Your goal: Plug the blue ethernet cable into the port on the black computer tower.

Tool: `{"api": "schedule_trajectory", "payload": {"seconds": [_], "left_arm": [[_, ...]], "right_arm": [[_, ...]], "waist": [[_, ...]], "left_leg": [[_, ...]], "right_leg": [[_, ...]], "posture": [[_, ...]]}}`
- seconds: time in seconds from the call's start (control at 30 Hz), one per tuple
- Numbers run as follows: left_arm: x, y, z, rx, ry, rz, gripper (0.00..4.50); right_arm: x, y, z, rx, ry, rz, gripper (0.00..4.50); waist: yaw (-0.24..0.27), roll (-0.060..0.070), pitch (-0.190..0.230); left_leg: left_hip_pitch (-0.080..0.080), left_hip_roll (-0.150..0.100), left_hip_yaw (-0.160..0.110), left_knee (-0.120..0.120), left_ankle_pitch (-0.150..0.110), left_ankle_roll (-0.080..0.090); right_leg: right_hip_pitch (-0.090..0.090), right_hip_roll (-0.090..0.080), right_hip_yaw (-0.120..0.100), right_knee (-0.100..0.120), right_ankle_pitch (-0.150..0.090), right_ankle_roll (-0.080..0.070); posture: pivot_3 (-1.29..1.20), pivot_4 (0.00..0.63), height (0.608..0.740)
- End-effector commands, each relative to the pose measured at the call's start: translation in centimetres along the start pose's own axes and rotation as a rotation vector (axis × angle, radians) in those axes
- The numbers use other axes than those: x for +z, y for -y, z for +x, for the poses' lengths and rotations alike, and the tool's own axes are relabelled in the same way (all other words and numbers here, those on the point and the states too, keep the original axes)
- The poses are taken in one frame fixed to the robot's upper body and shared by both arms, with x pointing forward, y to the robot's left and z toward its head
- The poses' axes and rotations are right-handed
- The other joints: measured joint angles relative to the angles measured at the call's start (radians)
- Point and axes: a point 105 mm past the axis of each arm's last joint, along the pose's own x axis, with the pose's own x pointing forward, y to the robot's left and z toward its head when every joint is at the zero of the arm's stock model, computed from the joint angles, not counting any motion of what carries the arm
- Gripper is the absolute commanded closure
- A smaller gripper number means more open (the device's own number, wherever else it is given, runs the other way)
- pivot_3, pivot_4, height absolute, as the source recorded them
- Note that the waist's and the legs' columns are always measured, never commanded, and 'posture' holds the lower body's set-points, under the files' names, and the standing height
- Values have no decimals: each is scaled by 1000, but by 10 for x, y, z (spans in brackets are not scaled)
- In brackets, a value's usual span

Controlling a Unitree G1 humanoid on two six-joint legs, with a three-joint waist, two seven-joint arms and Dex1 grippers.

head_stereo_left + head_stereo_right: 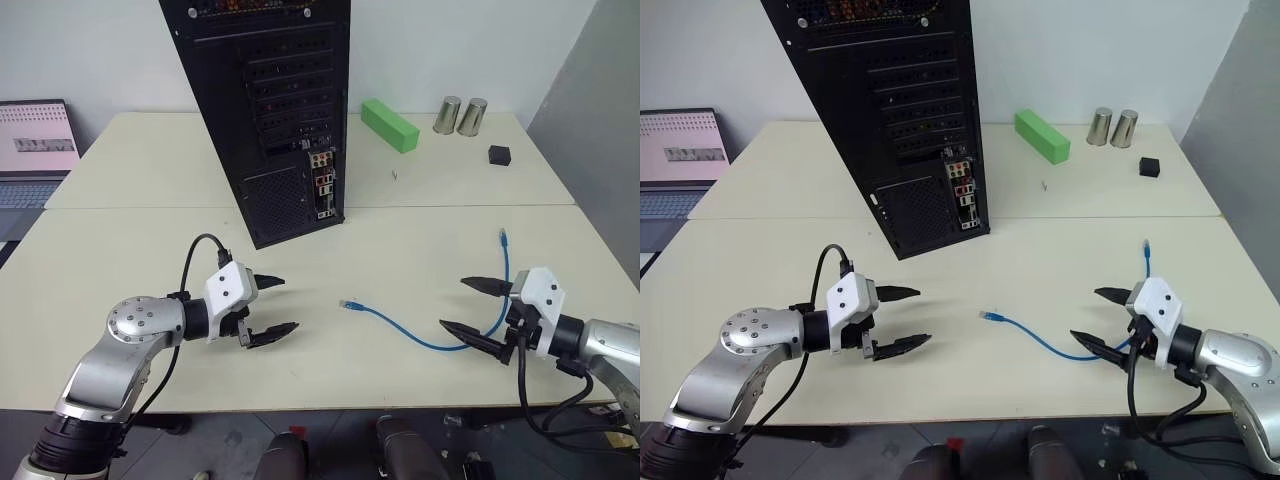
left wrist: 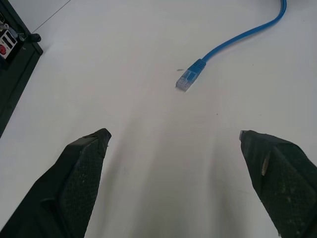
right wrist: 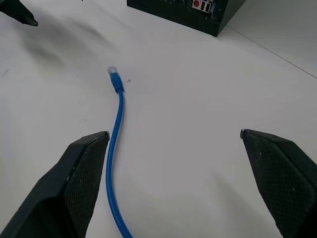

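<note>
Head views:
- Blue ethernet cable (image 1: 430,335): lay loose on the table (image 1: 140,160), near right.
- Black computer tower (image 1: 270,110): stood upright, far centre; port (image 1: 324,183) on its rear strip.
- Left gripper (image 1: 270,307): open, empty.
- Right gripper (image 1: 478,312): open, empty, astride the cable.

Left wrist view:
- Cable plug (image 2: 188,80): beyond the spread fingers (image 2: 79,168).

Right wrist view:
- Cable: ran past one finger (image 3: 84,168), untouched.

- Bare table (image 1: 330,250) lies between the black computer tower (image 1: 270,110) and the blue ethernet cable (image 1: 425,335).
- The green block (image 1: 389,124), likely clear, stands well right of the port (image 1: 324,185).
</note>
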Motion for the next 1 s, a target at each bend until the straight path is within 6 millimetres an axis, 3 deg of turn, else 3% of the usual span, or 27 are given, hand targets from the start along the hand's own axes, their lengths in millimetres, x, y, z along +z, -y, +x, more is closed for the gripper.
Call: {"api": "schedule_trajectory", "payload": {"seconds": [0.03,0.23,0.57,0.87,1.0], "left_arm": [[11,3,3,-9,22,47,6],[11,3,4,-9,23,50,6],[8,-5,1,5,25,64,6],[-6,0,-4,-59,-22,104,6],[-3,3,-2,-88,-6,111,6]], "right_arm": [[12,-1,1,12,39,-18,0],[12,0,3,0,38,-25,0],[15,-11,20,44,48,-19,0],[16,-27,67,100,54,12,0],[3,-33,94,133,4,-26,0]], "waist": [[0,0,0],[0,1,0],[11,2,1],[9,2,0],[10,1,0]], "left_leg": [[0,0,0,0,0,0],[0,-2,-28,0,0,0],[0,-1,-25,0,0,0],[0,0,-25,0,0,0],[0,0,-25,0,0,0]], "right_leg": [[0,0,0,0,0,0],[15,-5,-27,-9,-1,-1],[15,-3,-25,-9,-2,-3],[14,-3,-25,-9,-2,-3],[13,-3,-26,-9,-2,-3]], "posture": [[0,150,740],[0,150,740],[0,150,740],[0,150,740],[0,150,740]]}}
